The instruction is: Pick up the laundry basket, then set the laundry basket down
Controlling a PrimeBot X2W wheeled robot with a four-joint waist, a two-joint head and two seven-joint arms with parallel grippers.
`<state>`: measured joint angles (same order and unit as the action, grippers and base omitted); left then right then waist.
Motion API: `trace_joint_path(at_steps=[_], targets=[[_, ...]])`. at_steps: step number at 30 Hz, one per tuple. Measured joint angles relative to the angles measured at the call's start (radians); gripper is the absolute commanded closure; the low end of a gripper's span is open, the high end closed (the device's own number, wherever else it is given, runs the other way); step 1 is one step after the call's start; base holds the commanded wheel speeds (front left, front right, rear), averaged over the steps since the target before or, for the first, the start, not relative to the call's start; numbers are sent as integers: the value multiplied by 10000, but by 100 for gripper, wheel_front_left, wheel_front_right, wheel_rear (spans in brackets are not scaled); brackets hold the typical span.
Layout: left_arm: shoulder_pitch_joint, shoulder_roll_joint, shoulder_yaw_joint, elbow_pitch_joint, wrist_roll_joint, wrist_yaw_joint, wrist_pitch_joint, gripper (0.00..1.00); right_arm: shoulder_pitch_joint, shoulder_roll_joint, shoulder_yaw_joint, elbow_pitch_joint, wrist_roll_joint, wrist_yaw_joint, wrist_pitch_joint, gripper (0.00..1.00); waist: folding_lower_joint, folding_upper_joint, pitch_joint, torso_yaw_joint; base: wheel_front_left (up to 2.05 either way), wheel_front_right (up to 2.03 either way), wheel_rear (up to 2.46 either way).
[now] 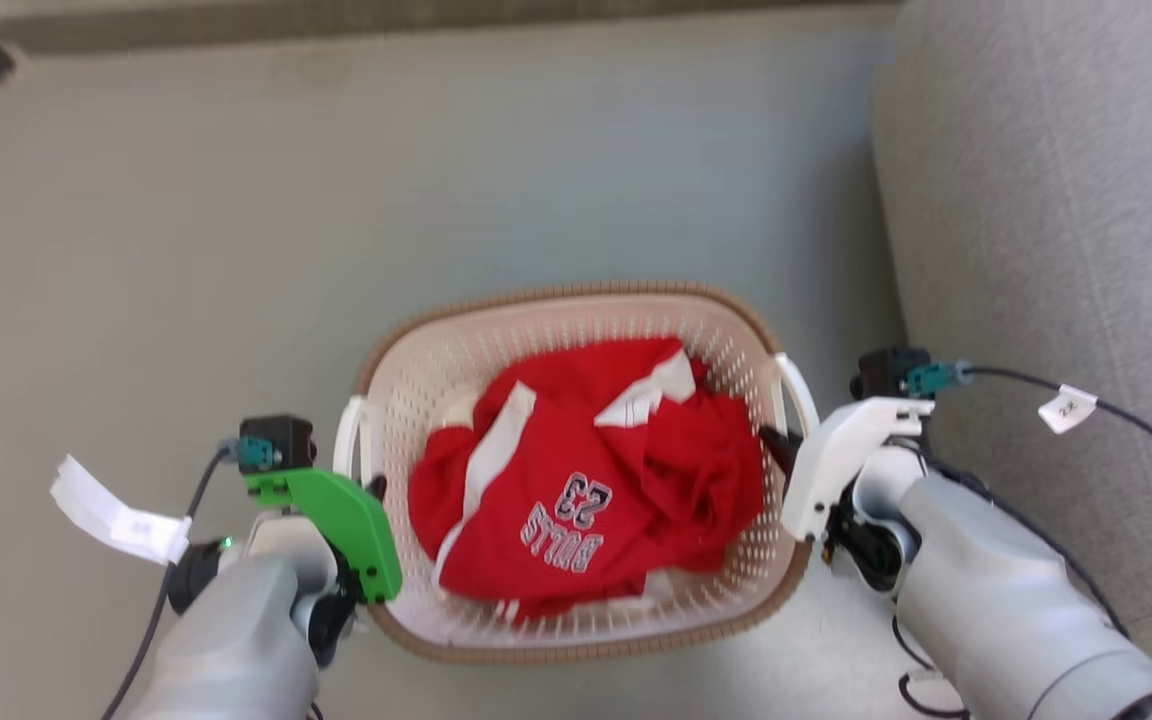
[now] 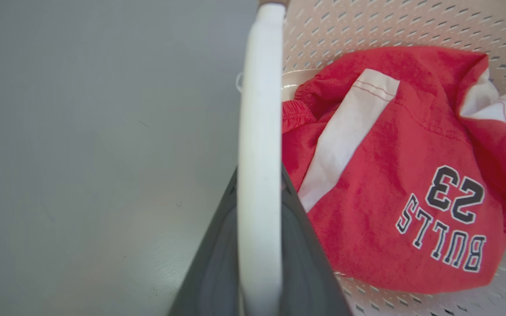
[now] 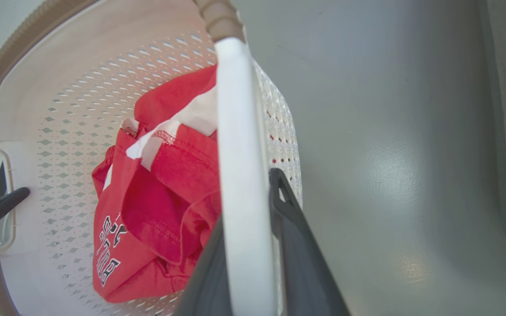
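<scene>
The laundry basket [image 1: 576, 292], cream-white and perforated with a brown rim, sits low in the middle of the head view and holds a crumpled red jersey [image 1: 586, 480]. My left gripper [image 1: 374, 488] is shut on its white left handle [image 1: 346, 440]. My right gripper [image 1: 776, 440] is shut on the white right handle [image 1: 798, 390]. In the left wrist view the handle [image 2: 259, 109] runs between the dark fingers [image 2: 215, 254] of the left gripper [image 2: 259, 169]. In the right wrist view the handle [image 3: 242, 131] likewise runs through the right gripper [image 3: 248, 197]. Whether the basket touches the floor, I cannot tell.
A grey upholstered piece of furniture [image 1: 1056, 200] stands close on the right, beside my right arm. A wall base [image 1: 336, 20] runs along the far edge of the grey floor [image 1: 236, 200]. Cables with white tags [image 1: 116, 515] hang from both wrists.
</scene>
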<state>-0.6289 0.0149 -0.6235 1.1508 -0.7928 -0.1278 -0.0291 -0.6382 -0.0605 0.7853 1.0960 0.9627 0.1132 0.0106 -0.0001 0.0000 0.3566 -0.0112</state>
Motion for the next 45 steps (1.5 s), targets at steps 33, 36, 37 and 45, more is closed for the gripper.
trace_joint_path(at_steps=[33,36,37,45], targets=[[981,13,-761,-82,-978,-38,1835,100,774,-13,642,399,859,-13,1812,100,0,0,-2581,-237,0,0,0],[981,13,-815,-81,-1104,-38,1881,100,784,-13,665,410,922,-13,1856,100,0,0,-2613,-248,0,0,0],[981,13,-819,-79,-1104,-38,1881,100,784,-15,667,410,941,-13,1889,100,0,0,-2618,-250,0,0,0],[981,15,-863,-65,-1147,-38,1881,100,784,-17,725,410,965,-13,1896,100,0,0,-2620,-265,0,0,0]])
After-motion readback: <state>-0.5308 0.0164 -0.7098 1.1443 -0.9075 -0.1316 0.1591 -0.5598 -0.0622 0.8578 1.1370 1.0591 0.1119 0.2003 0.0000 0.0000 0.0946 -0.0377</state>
